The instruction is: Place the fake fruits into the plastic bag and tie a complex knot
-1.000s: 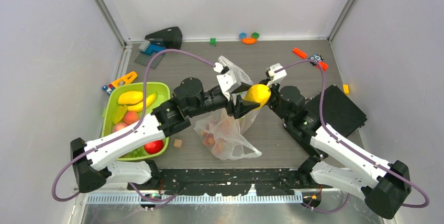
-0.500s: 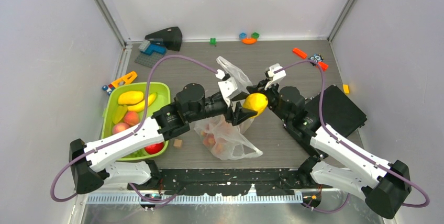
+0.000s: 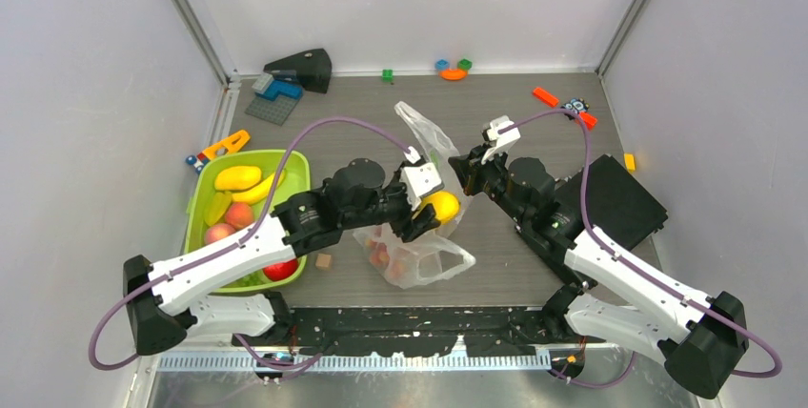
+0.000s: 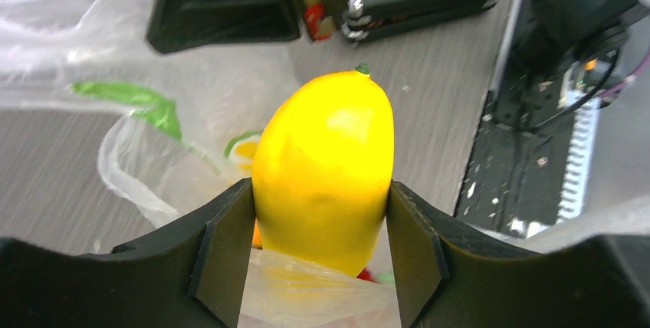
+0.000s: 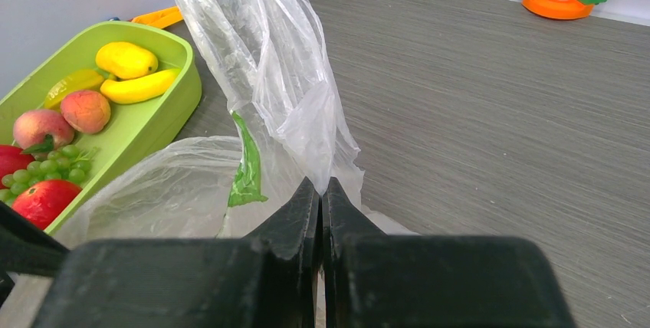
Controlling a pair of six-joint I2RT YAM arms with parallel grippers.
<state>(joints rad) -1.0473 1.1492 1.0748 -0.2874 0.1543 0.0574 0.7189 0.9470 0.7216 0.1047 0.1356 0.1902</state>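
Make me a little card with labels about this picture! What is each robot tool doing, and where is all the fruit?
left tool: shut on the yellow lemon, holding it just above the plastic bag
right tool: shut on the plastic bag, pinching a strip of it and holding it up
inside the bag: a few red fruits
green tray: banana, peach, grapes and more
tying: not done yet

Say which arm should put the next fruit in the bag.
Left. The left gripper holds the lemon at the mouth of the bag; the right gripper is shut on the bag, holding it up.
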